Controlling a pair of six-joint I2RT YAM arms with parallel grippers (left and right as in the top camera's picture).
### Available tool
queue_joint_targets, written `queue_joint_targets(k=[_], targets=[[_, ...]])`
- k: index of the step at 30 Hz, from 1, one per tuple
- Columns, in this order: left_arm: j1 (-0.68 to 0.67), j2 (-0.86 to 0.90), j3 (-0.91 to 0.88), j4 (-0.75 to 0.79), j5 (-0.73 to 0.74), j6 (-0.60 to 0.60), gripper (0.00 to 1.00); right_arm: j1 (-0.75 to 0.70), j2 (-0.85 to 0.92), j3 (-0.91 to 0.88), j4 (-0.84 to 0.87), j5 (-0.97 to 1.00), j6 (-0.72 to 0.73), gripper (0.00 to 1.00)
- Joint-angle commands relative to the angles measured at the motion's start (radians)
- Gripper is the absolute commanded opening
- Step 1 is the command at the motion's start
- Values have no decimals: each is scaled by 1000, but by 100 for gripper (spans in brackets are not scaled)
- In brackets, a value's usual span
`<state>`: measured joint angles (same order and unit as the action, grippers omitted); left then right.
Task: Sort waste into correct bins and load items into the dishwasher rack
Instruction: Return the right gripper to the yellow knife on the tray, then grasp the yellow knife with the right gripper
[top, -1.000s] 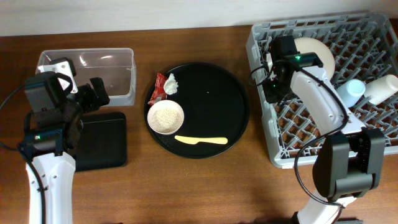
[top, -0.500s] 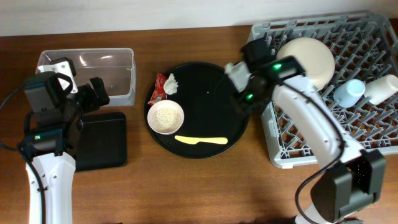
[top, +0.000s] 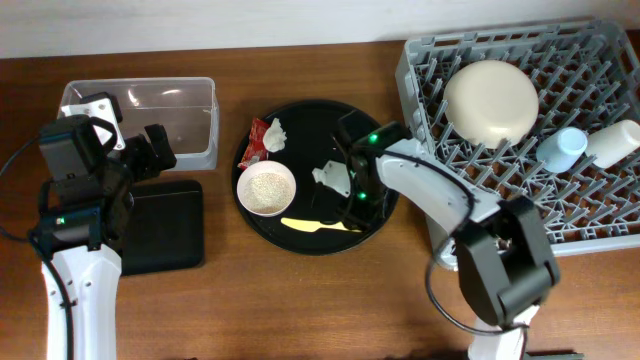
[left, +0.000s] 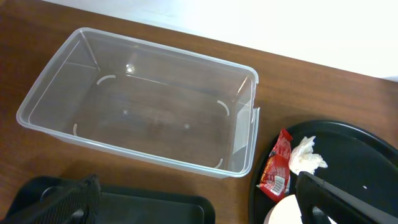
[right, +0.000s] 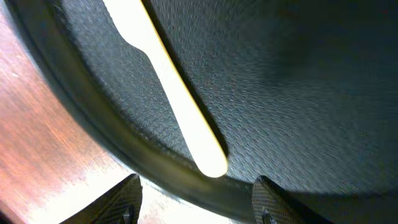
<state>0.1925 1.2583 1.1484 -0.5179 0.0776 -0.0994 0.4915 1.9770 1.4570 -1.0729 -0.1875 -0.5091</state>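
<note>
Brown wooden desk carries every item. Nearest its front edge, the yellow utensil lies on the near part of the round black tray and is not yet loaded. The right pincer hangs over one end of this utensil, jaws apart with nothing between them; picking it up appears to be the step in hand.

Toward the left edge, the shallow black bin shows no waste in it. The left pincer hovers by the clear tub, jaws wide apart and holding nothing.

Further back on the round tray, the small white bowl holds the rice, not yet tipped out. Behind it, the red wrapper and the white tissue scrap lie touching each other, unsorted. The clear tub at the far left corner is empty.

Along the right edge, the dishwasher rack holds the cream bowl, light blue cup and white cup toward its far side.

Judgement: these three items are loaded. The utensil, the white bowl and all three waste items remain.
</note>
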Motion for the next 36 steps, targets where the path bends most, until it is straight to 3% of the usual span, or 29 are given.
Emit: queue_joint_targets(k=[1,10,12,19,24,30,36], targets=[[5,-17,20,2,0,-13,100,7,67,-8,-35,-84,-63,61],[5,-17,20,2,0,-13,100,26,92,-8,0,-90,-63,61],[5,-17,20,2,0,-13,100,26,92,-8,3,-90,-63,55],[5,-17,20,2,0,-13,100,26,92,-11,3,-90,-60,56],[5,-17,20,2,0,-13,100,26,92,-16,13,-85,-60,45],[5,-17,20,2,0,-13,100,26,92,-55,42,-34,-48,42],[5,-17,20,2,0,-13,100,25,92,-55,54,-24,-47,26]])
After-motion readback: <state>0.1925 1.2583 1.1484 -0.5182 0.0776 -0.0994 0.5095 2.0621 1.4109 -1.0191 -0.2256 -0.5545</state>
